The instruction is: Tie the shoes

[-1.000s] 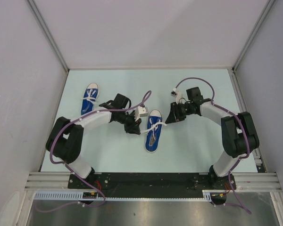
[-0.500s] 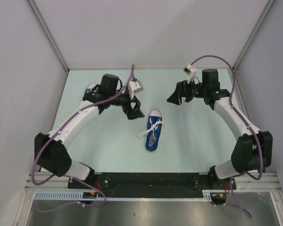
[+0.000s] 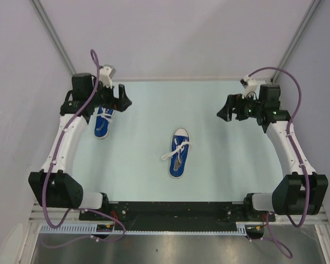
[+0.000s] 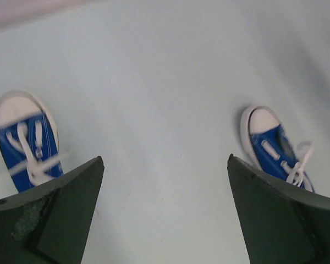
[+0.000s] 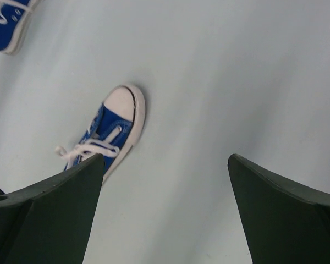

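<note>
**A:** What fills most of the view?

**B:** The pale table (image 3: pixel 225 165), closed in on three sides by plain wall panels (image 3: pixel 176 38); the left arm (image 3: pixel 63 144) runs up along its left edge and the right arm (image 3: pixel 290 148) up along its right edge, the two well apart.

**A:** And the shoes?

**B:** Two blue sneakers, both on the table; the middle shoe (image 3: pixel 177 155) lies near the centre, white toe cap toward the far wall; the corner shoe (image 3: pixel 102 122) lies near the far left corner, its far end hidden behind the left arm's wrist from above.

**A:** Is either hand holding anything?

**B:** No; the left gripper (image 4: pixel 165 162) is spread wide with nothing between its fingers, raised over the table close to the corner shoe; the right gripper (image 5: pixel 166 158) is spread just as wide and empty, held over the far right side, well apart from the middle shoe.

**A:** The laces?

**B:** The white laces (image 3: pixel 172 152) of the middle shoe cross its tongue and trail off its left side onto the table; I cannot tell whether they are knotted; the corner shoe's laces (image 4: pixel 30 159) are too blurred in the left wrist view to judge.
</note>
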You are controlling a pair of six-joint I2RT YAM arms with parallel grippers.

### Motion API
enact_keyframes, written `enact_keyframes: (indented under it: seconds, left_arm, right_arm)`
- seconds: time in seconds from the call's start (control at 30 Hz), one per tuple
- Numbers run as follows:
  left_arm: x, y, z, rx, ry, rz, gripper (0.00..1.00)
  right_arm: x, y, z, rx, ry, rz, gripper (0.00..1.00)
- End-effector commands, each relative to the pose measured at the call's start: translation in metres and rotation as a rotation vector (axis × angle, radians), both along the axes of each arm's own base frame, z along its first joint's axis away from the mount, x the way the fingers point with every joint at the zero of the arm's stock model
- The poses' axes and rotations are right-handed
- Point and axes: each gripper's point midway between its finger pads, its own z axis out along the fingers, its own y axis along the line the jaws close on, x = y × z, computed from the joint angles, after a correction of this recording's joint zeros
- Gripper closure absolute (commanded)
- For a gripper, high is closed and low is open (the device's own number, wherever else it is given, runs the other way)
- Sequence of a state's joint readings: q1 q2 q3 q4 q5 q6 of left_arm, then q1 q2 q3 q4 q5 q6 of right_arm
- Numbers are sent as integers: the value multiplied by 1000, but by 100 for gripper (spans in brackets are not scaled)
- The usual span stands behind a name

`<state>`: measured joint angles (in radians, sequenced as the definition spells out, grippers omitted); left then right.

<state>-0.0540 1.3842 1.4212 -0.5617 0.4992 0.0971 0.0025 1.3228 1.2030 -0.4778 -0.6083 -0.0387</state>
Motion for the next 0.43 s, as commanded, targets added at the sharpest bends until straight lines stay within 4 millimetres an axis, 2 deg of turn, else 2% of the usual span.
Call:
enact_keyframes:
  seconds: [0.0, 0.03, 0.07, 0.2, 0.3, 0.4]
  left_arm:
    - [-18, 34, -70, 82, 163, 206, 0]
    - [-22, 35, -78, 86, 173, 208, 0]
    - [-33, 36, -96, 95, 203, 206, 1]
    - [-48, 34, -118, 80, 230, 206, 0]
    - [-52, 36, -125, 80, 246, 222, 0]
    - [-48, 37, -113, 84, 228, 225, 0]
  right_arm:
    - [-28, -11, -59, -69, 172, -43, 0]
    - [-31, -12, -69, -80, 185, -47, 0]
    - [-39, -14, -88, -105, 216, -56, 0]
    - [-56, -2, -122, -162, 259, -17, 0]
    - [-56, 1, -127, -177, 249, -9, 0]
    - [-43, 2, -113, -158, 199, -8, 0]
